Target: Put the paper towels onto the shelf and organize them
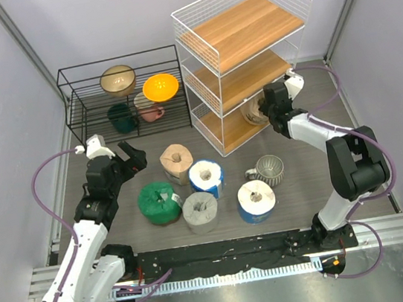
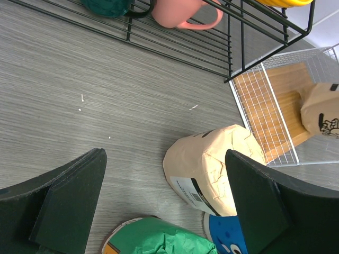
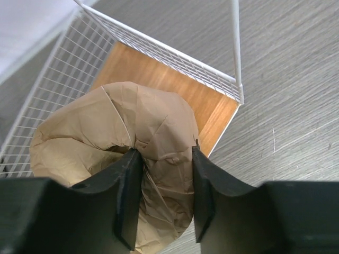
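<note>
Clerk: Shelf first, please.

Inspector: The white wire shelf (image 1: pixel 252 27) stands at the far right of the table (image 1: pixel 303 182), with three wooden boards as tiers. One tan roll (image 1: pixel 254 113) is at the open end of the lowest tier.

Clerk: Is anything holding it?

Inspector: The right gripper (image 1: pixel 264 112) is. The wrist view shows both fingers pressed into the crumpled paper at the end of the roll (image 3: pixel 143 121), one in the core hole and one on the outside of the roll. Part of the roll hangs past the board's corner (whether it rests on the wood cannot be told).

Clerk: And the left side?

Inspector: The left gripper (image 1: pixel 131 158) has its fingers spread wide and nothing between them. It hangs over the table just left of the second tan roll (image 1: pixel 176 162).

Clerk: What of the remaining rolls?

Inspector: Five stand on end on the table, clustered in front of the shelf. These are the second tan roll, a blue-and-white roll (image 1: pixel 207 176) beside it, another blue-and-white roll (image 1: pixel 256 200) nearer the arms, the grey roll (image 1: pixel 200 211) and the green roll (image 1: pixel 158 202). The green and grey rolls touch.

Clerk: Any other items?

Inspector: A ribbed mug (image 1: pixel 268 169) sits between the rolls and the right arm. A black wire rack (image 1: pixel 113 59) at the far left holds bowls and cups.
</note>
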Action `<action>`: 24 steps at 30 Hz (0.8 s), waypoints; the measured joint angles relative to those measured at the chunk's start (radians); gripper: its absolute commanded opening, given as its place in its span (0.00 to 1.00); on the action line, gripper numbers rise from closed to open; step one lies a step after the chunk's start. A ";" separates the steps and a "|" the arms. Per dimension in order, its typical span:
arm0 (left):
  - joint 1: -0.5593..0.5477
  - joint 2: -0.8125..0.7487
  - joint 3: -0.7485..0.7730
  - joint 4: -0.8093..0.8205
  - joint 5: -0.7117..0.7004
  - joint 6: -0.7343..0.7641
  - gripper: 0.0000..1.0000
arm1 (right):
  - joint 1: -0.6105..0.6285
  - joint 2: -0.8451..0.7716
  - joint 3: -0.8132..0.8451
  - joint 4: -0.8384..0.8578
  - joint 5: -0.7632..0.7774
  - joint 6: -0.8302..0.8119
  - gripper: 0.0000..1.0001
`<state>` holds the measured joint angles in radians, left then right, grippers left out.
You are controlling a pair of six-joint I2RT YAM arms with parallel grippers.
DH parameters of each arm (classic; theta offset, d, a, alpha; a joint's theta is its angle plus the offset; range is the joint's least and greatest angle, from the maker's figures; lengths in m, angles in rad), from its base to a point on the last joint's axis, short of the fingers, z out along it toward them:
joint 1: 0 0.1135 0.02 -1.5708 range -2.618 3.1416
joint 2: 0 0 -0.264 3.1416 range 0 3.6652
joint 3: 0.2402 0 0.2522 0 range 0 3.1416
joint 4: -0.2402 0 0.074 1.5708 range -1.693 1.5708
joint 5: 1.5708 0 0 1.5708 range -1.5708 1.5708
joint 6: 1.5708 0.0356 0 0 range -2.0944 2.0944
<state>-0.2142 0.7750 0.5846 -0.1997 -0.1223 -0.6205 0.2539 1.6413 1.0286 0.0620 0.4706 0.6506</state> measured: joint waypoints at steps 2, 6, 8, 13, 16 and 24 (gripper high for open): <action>0.000 0.000 0.000 0.000 0.000 0.000 1.00 | 0.000 0.017 0.000 0.002 0.000 -0.002 0.54; 0.000 0.002 0.000 0.000 0.000 0.000 1.00 | 0.000 0.024 0.000 0.039 -0.002 -0.007 0.69; 0.000 0.002 0.000 0.000 0.000 0.000 1.00 | 0.000 0.026 0.003 0.055 -0.005 -0.013 0.73; 0.000 0.002 0.000 0.000 0.000 0.000 1.00 | -0.002 0.027 0.000 0.071 -0.020 -0.017 0.77; 0.000 0.002 0.000 0.000 0.000 0.000 1.00 | -0.003 0.015 -0.029 0.103 -0.038 -0.017 0.78; 0.000 0.001 0.000 -0.002 0.000 0.000 1.00 | -0.001 -0.171 -0.232 0.129 -0.121 -0.034 0.82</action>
<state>-0.2142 0.7757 0.5846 -0.2020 -0.1223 -0.6205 0.2527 1.4704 0.7963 0.1909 0.3492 0.6163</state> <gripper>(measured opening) 0.996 0.803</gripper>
